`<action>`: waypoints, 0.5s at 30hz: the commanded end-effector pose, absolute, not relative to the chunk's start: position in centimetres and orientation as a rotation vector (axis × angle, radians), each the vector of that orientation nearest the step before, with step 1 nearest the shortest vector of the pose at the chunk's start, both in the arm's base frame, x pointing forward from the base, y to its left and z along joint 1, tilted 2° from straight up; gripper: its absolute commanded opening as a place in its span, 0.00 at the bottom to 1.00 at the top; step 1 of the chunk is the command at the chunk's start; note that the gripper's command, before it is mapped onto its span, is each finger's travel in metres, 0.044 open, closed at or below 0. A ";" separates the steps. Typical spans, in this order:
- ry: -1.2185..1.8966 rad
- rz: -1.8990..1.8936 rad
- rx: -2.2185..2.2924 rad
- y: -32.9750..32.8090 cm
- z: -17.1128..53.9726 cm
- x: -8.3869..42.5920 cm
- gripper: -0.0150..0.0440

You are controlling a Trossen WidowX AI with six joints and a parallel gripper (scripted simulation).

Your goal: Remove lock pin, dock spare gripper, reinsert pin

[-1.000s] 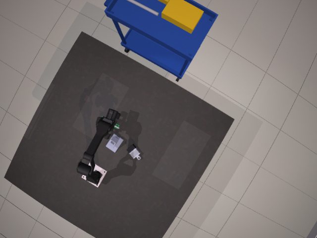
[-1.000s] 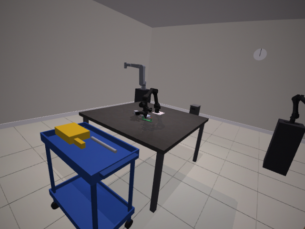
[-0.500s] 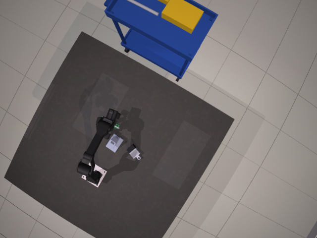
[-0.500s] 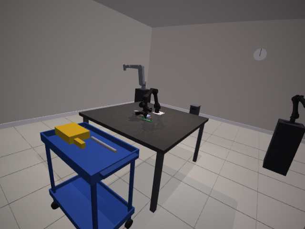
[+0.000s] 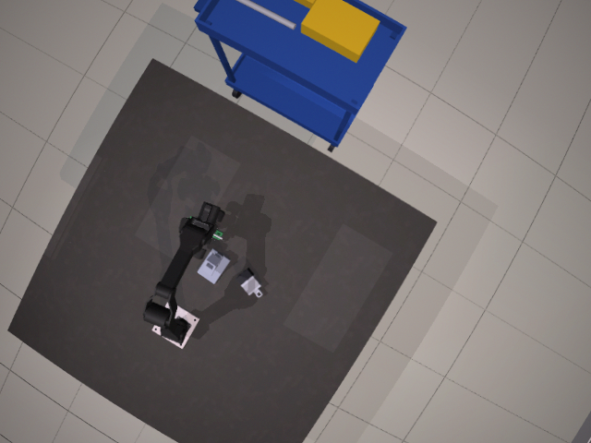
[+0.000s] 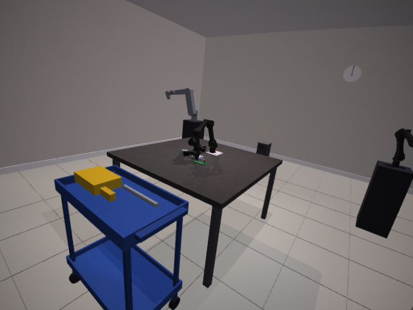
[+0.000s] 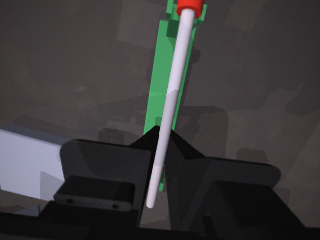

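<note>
The white lock pin [image 7: 175,85] with its red head [image 7: 190,7] lies lengthwise above the green rack [image 7: 158,75] [image 5: 218,233] [image 6: 199,162], head over one end post. My gripper [image 7: 161,130] is shut on the pin's shaft, low over the rack; the arm hides the fingers in the top view. Whether the pin rests on the rack's posts is hard to tell. The pale mount block [image 5: 208,273] [image 7: 30,162], with a dark square opening, stands beside the rack. The spare gripper [image 5: 250,284], pale with dark fingers and a ring tab, lies apart from the mount.
The arm's pale base plate [image 5: 190,324] [image 6: 218,153] is on the dark table [image 5: 267,372] [image 6: 246,173]. A blue cart [image 5: 305,71] [image 6: 100,213] beside the table bears a yellow block [image 5: 339,23] [image 6: 96,178] and a grey rod [image 5: 270,14] [image 6: 140,196].
</note>
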State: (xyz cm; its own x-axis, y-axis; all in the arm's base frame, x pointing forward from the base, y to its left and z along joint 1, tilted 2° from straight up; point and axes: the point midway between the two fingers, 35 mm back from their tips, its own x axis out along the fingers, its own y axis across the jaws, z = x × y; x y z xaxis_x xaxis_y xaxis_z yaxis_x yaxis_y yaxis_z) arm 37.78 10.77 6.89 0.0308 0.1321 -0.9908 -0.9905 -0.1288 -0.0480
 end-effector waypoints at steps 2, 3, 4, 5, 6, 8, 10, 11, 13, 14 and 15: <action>1.019 1.334 -1.225 10.8 6.9 37.8 0.39; 1.019 1.334 -1.225 10.8 6.9 37.8 0.43; 1.019 1.334 -1.225 10.8 6.9 37.8 0.48; 1.019 1.334 -1.225 10.8 6.9 37.8 0.52; 1.019 1.334 -1.225 10.8 6.9 37.8 0.57; 1.019 1.334 -1.225 10.8 6.9 37.8 0.65; 1.019 1.334 -1.225 10.8 6.9 37.8 0.74; 1.019 1.334 -1.225 10.8 6.9 37.8 0.79; 1.019 1.335 -1.225 10.8 7.5 37.7 0.88; 1.019 1.335 -1.224 10.8 7.9 37.7 0.92; 1.023 1.337 -1.223 10.7 8.1 37.6 0.97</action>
State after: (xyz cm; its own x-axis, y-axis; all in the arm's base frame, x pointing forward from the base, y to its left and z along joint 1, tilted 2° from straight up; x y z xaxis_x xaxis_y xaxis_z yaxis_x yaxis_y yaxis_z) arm 37.55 10.72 7.18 0.0198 0.1297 -0.9914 -0.9910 -0.1289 -0.0366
